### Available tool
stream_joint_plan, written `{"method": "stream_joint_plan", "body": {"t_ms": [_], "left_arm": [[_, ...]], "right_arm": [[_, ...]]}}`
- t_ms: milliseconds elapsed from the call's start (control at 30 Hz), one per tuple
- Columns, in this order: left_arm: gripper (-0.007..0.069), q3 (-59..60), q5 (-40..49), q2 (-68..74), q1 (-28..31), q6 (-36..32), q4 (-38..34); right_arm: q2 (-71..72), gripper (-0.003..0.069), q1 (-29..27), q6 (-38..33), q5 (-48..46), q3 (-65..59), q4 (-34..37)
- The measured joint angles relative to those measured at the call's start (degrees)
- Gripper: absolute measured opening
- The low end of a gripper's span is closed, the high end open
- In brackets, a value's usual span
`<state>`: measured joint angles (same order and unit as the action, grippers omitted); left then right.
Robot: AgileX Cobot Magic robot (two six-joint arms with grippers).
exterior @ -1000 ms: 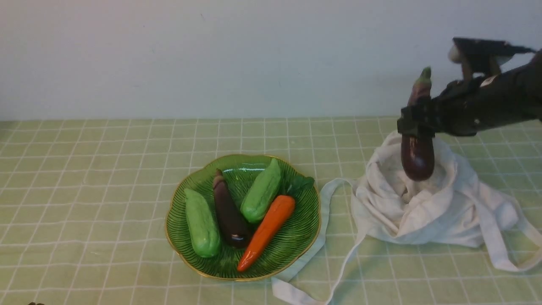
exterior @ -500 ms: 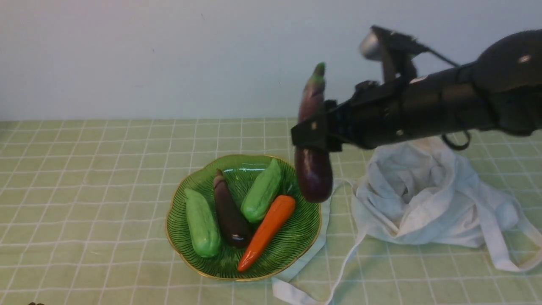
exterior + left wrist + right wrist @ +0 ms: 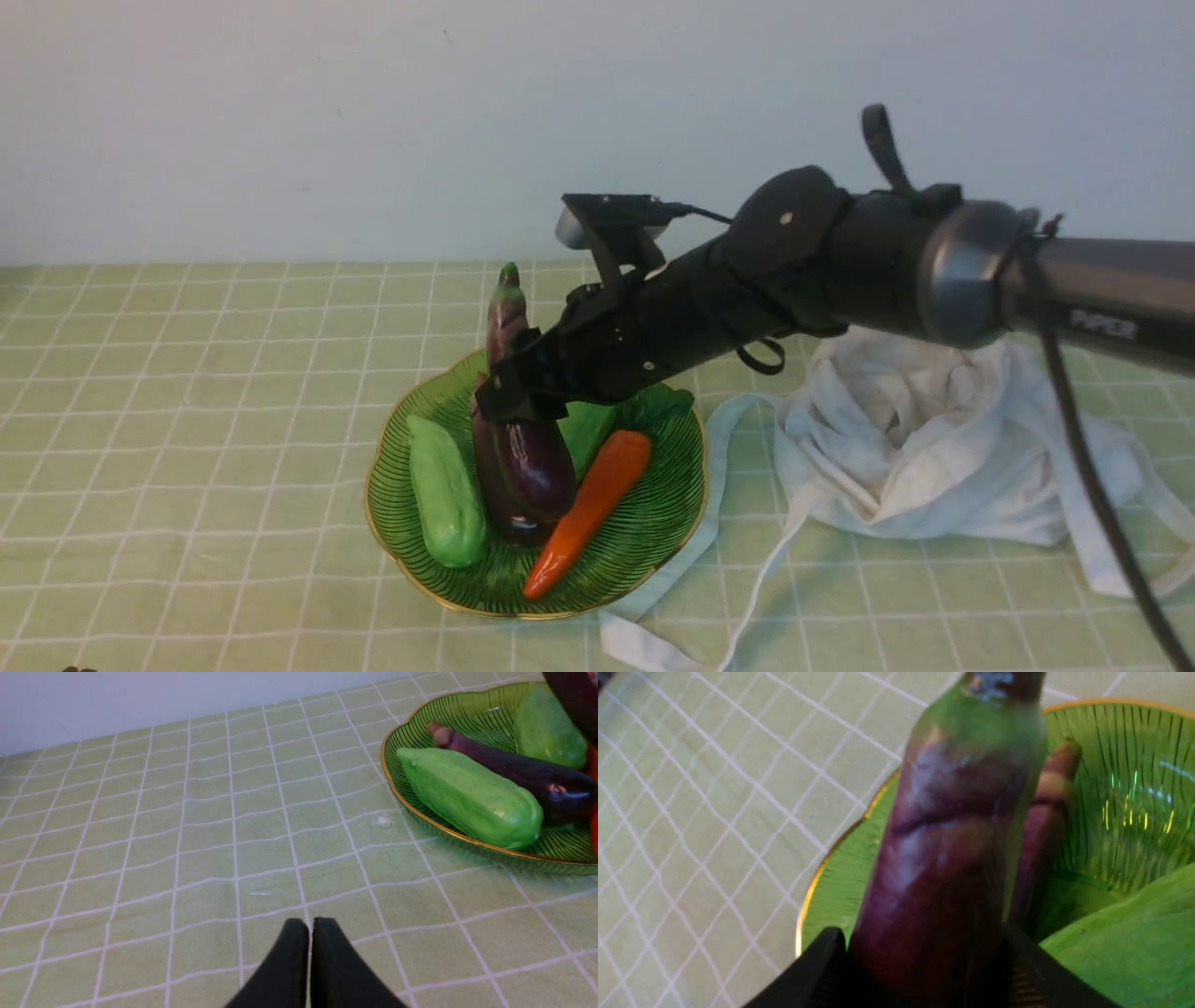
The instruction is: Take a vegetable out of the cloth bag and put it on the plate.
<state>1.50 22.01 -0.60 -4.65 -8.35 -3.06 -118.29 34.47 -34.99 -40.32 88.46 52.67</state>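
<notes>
A plain pale wall fills the top of the front view. Under it, a light green tablecloth with thin white lines in squares covers the whole table. The big black right arm reaches in from the right edge toward the middle. The off-white cloth bag lies crumpled at the right, and its long straps trail along the bottom edge. The round green plate with a gold rim sits at the lower middle, just left of the bag. The right gripper squeezes the long purple eggplant from both sides, around its middle. The eggplant stands almost straight up, green tip on top and fat end low over the plate's middle. I cannot tell if it touches the plate. On the plate lie a green gourd, another green gourd, an orange carrot and a short dark eggplant. The left gripper hangs over bare cloth to the left of the plate, its two black tips pressed together on nothing. A tiny shiny speck sits on the cloth beside the plate.
</notes>
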Motion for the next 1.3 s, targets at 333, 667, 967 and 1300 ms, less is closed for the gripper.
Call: {"method": "stream_joint_plan", "body": {"t_ms": [333, 667, 967, 1300], "left_arm": [[-0.0005, 0.00, 0.00, 0.00, 0.00, 0.00, 0.00], [-0.0005, 0.00, 0.00, 0.00, 0.00, 0.00, 0.00], [-0.0005, 0.00, 0.00, 0.00, 0.00, 0.00, 0.00], [-0.0005, 0.00, 0.00, 0.00, 0.00, 0.00, 0.00]], "right_arm": [[-3.91, 0.0517, 0.00, 2.38, -4.34, 4.88, -4.69], [4.25, 0.0581, -0.77, 3.48, -6.77, 4.87, -14.38], [23.57, 0.0272, -9.68, 10.60, -13.36, 4.87, -21.56], [44.66, 0.0000, -20.05, 15.62, -23.23, 4.87, -30.34]]}}
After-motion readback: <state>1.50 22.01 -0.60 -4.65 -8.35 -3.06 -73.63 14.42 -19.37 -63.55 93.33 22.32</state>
